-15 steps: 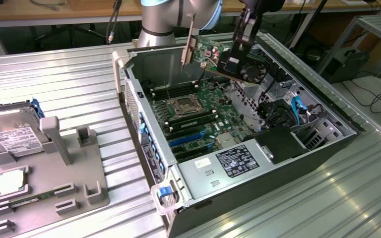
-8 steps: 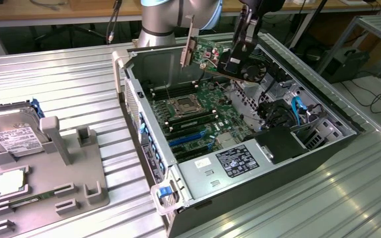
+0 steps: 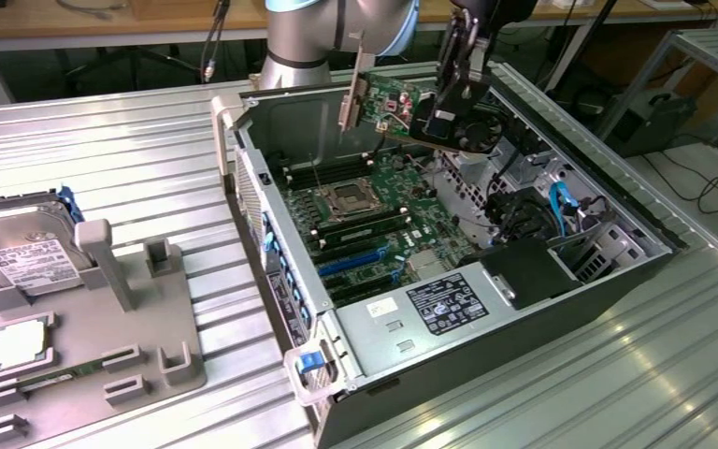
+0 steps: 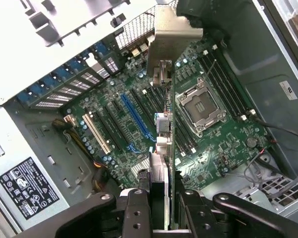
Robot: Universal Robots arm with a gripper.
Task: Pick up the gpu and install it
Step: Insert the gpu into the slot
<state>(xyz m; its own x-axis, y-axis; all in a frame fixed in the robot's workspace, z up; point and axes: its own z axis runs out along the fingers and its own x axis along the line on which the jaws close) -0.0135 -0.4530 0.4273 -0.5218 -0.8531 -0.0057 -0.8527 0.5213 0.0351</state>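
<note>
The gpu [image 3: 424, 110], a flat card with a round black fan and a long silvery end bracket, hangs in the air above the open computer case [image 3: 546, 281]. My gripper [image 3: 462, 92] is shut on the gpu's edge near the fan. In the wrist view the gpu [image 4: 164, 99] runs edge-on away from the gripper [image 4: 161, 210], its bracket pointing toward the case's rear wall. Below it lies the motherboard [image 4: 208, 144] with a blue expansion slot [image 4: 135, 117] and an empty processor socket [image 4: 198, 106].
At the exterior view's left, a grey holder tray [image 3: 97, 327] carries a silver hard drive with a white label [image 3: 25, 262] and a memory stick. The case stands on a ribbed metal table [image 3: 583, 393]. Cables and other parts fill the case's right end.
</note>
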